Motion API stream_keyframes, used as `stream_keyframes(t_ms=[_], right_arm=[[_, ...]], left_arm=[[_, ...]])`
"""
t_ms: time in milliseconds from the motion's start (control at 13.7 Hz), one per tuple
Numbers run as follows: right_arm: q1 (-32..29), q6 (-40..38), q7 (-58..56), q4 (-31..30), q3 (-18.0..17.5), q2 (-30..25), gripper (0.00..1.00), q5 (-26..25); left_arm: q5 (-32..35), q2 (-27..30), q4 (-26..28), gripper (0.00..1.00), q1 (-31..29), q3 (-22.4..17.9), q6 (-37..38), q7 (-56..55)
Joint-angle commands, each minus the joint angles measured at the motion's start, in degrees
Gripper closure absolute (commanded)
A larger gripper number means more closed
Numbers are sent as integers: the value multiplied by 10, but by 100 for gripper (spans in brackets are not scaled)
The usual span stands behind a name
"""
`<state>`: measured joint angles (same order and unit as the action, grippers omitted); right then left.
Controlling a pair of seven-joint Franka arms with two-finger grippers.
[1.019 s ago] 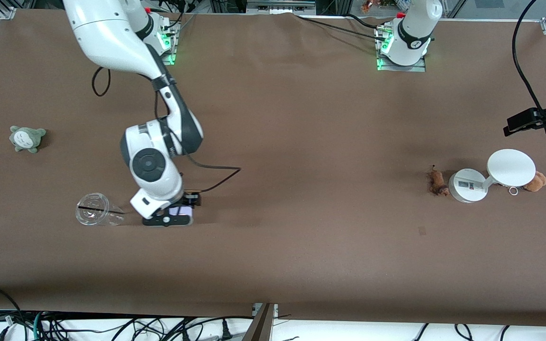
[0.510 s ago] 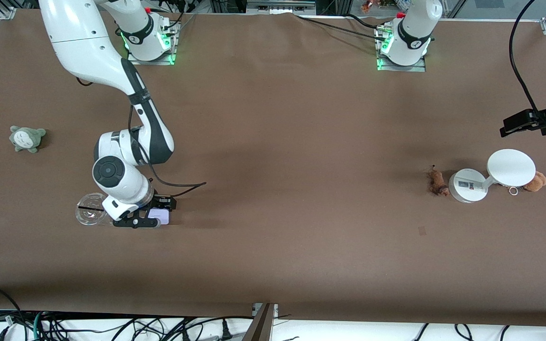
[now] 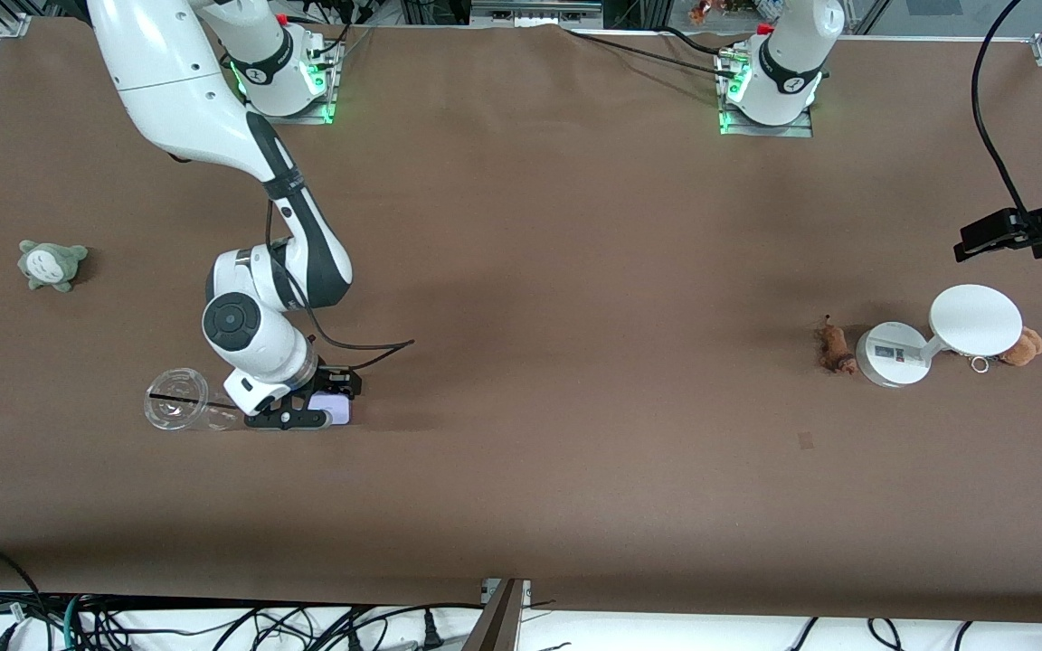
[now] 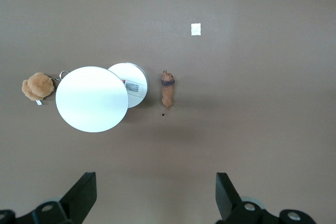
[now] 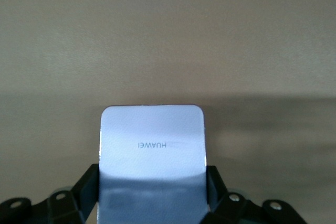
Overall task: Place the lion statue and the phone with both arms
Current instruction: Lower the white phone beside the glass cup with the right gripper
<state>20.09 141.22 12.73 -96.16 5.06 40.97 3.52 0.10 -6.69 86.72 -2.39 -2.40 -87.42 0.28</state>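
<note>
Desk: brown sheet fills the front view, task items sit at its two ends, one per arm, so each arm works its own end.

Right arm comes down from its base at upper left of the front view to the lower left area. Right gripper is low over the desk, just beside the clear plastic cup lying on its side. Its fingers pinch the phone by its two long edges; lavender back faces the wrist camera, logo readable, most of the body sticking out past the fingertips. Edge grip keeps the flat face free, my guess so it can go down flat. In the front view the phone shows as a pale patch under the wrist. Can't tell if it touches the desk.

Left arm: only the gripper and a bit of the wrist show at the right edge of the front view; it waits high. Left gripper hangs over the white round-based stand area, fingers spread wide, nothing between them. Looks like a pre-grasp pose.

Stand's disc is tilted up off its base.

Grey-green plush sits alone at mid left of the front view, well apart from everything.

Orange-brown plush sits against the disc edge.

Lion statue lies on the desk just beside the stand base, at right of the front view, lion statue untouched, tail pointing away from the front camera. Tight clearance to the stand, so I'd close across the narrow body.
</note>
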Motion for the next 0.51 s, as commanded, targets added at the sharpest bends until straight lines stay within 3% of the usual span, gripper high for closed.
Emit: stream_keyframes(t_ms=[0, 146, 437], right_arm=[[-3, 34, -17, -31, -1, -11, 14, 13], [-3, 38, -10, -35, -1, -11, 1, 13], [-3, -14, -17, -25, 0, -52, 1, 13]], left_arm=[[3, -3, -8, 0, 3, 0, 4, -9], [3, -3, -8, 0, 3, 0, 3, -11], [2, -3, -8, 0, 4, 0, 3, -11]])
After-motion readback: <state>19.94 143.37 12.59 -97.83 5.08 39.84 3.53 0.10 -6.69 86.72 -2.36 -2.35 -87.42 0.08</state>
